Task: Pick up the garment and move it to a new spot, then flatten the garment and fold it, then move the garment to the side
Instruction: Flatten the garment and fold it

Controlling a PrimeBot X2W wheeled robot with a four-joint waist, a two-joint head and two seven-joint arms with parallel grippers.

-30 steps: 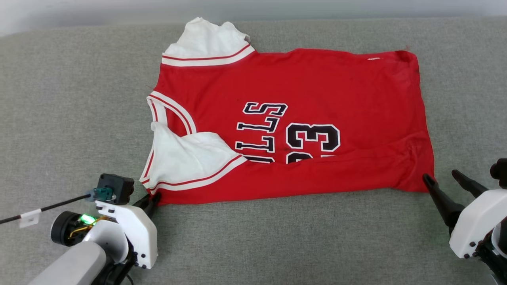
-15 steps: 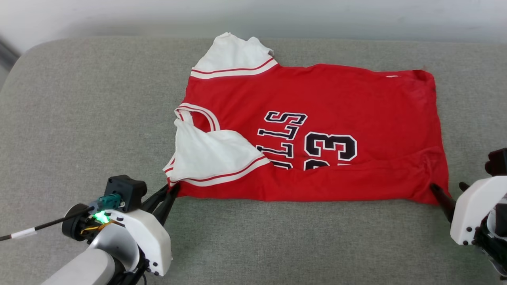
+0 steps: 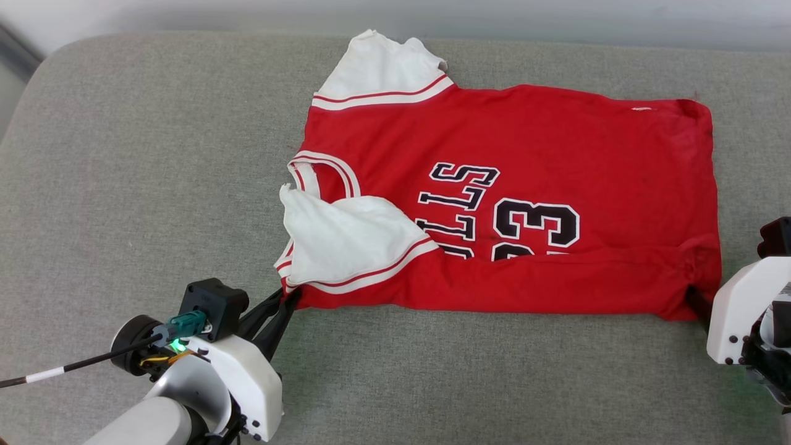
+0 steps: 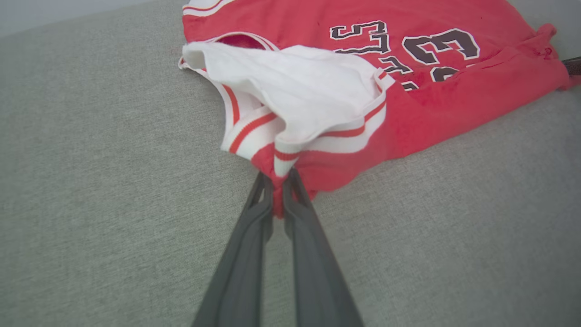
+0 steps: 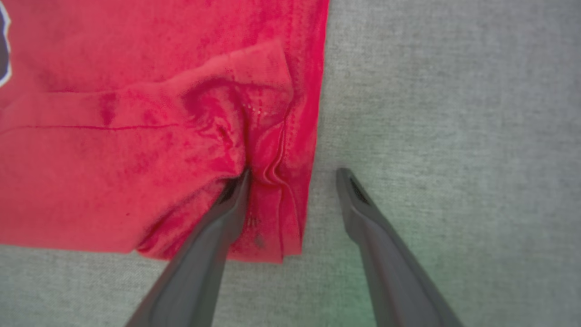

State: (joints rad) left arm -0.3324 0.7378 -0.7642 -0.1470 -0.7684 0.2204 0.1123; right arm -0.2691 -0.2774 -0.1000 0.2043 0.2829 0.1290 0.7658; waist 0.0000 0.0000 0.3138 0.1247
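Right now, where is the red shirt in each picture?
Head view: the red shirt lies spread across the middle and right, on the grey cushion.
Left wrist view: along the top, a sleeve-side corner pinched in the left tool.
Right wrist view: upper left, the open right tool straddling its hem edge.
Shared landmark: the bunched hem corner by the right tool.

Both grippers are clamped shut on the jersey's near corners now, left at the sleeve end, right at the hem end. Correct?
Not quite. The left gripper is shut on the jersey at the sleeve end, but the right gripper is open: the right wrist view shows its jaws apart astride the hem corner, one finger against fabric, the other over the grey cushion.
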